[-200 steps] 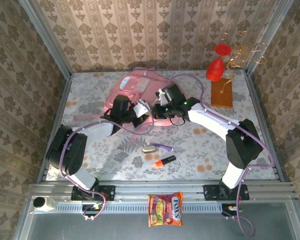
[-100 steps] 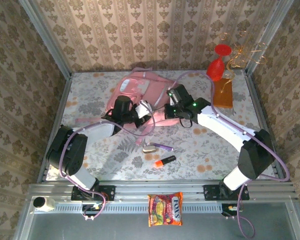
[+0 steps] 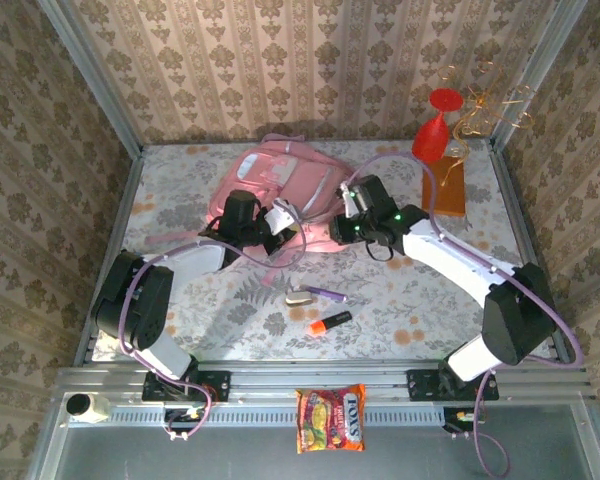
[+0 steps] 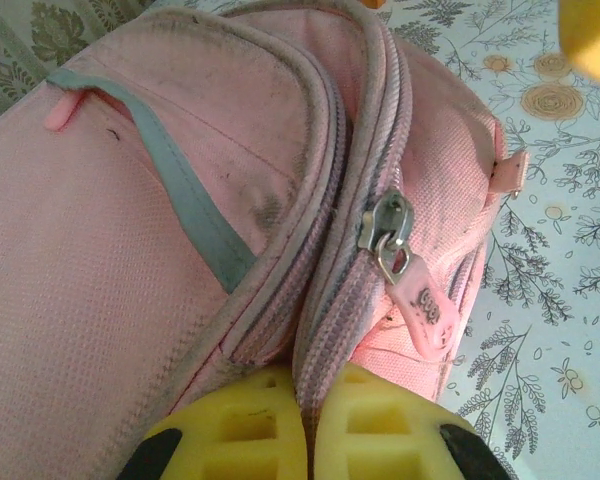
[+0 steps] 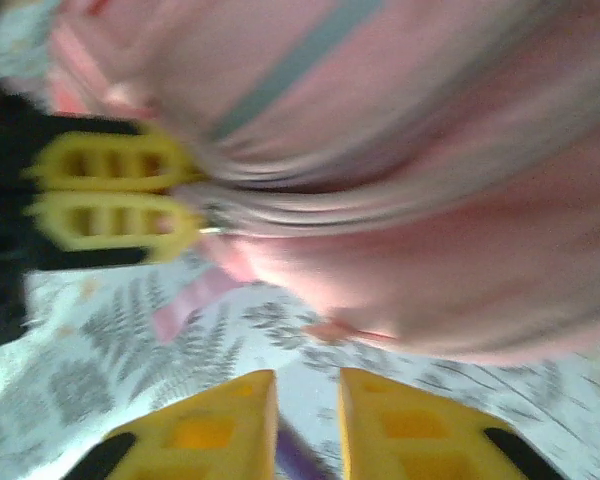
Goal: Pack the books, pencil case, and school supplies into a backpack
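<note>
Easy to lose the pinch here: left gripper (image 4: 305, 400) clenched on a thin fold of the backpack (image 4: 130, 200) just beside the zip pull (image 4: 400, 250), so any sideways tug likely to slide the fabric out, or drag the whole bag across the table (image 3: 460, 290) instead of opening it. Bag lying by the far edge, left of middle, zip apparently not yet open along the seam seen from the left wrist. Right gripper (image 5: 307, 420) parted a little, holding nothing, hovering just off the bag's near right side; too blurred there to judge how close to the pull. Could miss that small pull on closing, or snag a strap instead. Marker (image 3: 330, 322), purple pen (image 3: 328, 293) and beige piece (image 3: 300, 297) waiting toward the near edge, well apart from the bag, open to being swept by a low arm. Against a second ago: right fingers clenched then, released now; right wrist drawn away from the left gripper, elbow swung toward the right edge; left clamp unchanged.
</note>
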